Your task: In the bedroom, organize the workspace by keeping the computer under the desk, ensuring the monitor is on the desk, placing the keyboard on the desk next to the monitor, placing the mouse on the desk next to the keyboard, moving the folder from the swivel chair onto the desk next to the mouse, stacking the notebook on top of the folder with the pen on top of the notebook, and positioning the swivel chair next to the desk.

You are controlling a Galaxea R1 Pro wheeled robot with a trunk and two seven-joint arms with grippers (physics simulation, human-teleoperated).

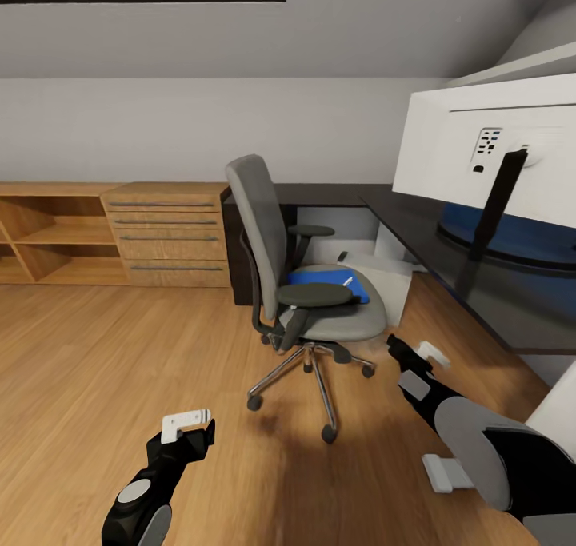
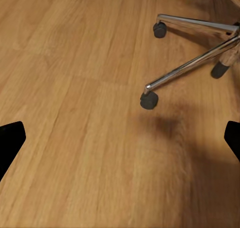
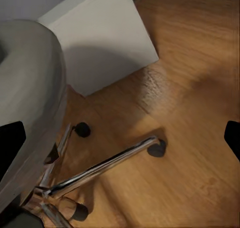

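At the far left, light wooden shelving (image 1: 112, 234) lines the wall. Low in the head view the left pincer (image 1: 192, 426) hangs over bare floor (image 1: 96, 354), its jaws apart and empty; in the left wrist view both dark fingertips (image 2: 11, 138) sit at the picture's edges with only floorboards and the chair's chrome spokes between them. Ahead and to its right stands the swivel chair (image 1: 276, 234), its back turned toward the shelving and its seat facing the counter (image 1: 448, 234). The folder (image 1: 316, 280) lies flat on the seat, partly behind the near armrest, with the white pen (image 1: 346, 280) on top of it. The right pincer (image 1: 412, 354) hovers just beside the seat's edge, also spread wide and holding nothing, so I judge the right arm the nearer one: the folder lies ahead, above and to its left. Furthest right, the monitor (image 1: 480, 146) stands on the counter, white back toward the camera.
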